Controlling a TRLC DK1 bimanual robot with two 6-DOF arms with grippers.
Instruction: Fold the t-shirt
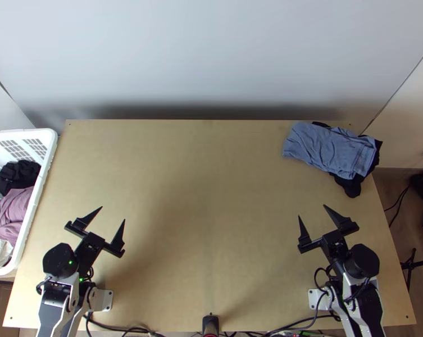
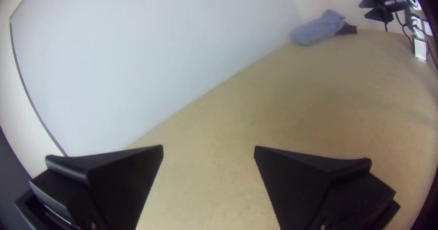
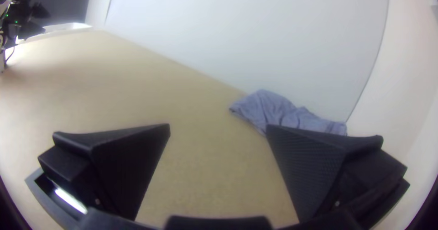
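Observation:
A blue-grey cloth [image 1: 330, 149] lies folded and wrinkled at the table's far right corner, on top of a black cloth [image 1: 349, 185] whose edges stick out. Both are far from my left gripper [image 1: 113, 214], which stands open and empty near the left base. My right gripper [image 1: 312, 212], also open and empty, is on the near side of the cloths. In the left wrist view my left gripper [image 2: 209, 148] has its fingers wide apart, with the blue-grey cloth [image 2: 319, 28] far off. The right wrist view shows my right gripper [image 3: 218, 127] spread, the blue-grey cloth [image 3: 278, 111] beyond it.
A white basket [image 1: 49, 151] holding dark, mauve and white cloths stands at the left edge. A white wall [image 1: 211, 56] rises behind the table [image 1: 211, 185]. Cables run along the near edge, by a small black object [image 1: 210, 324].

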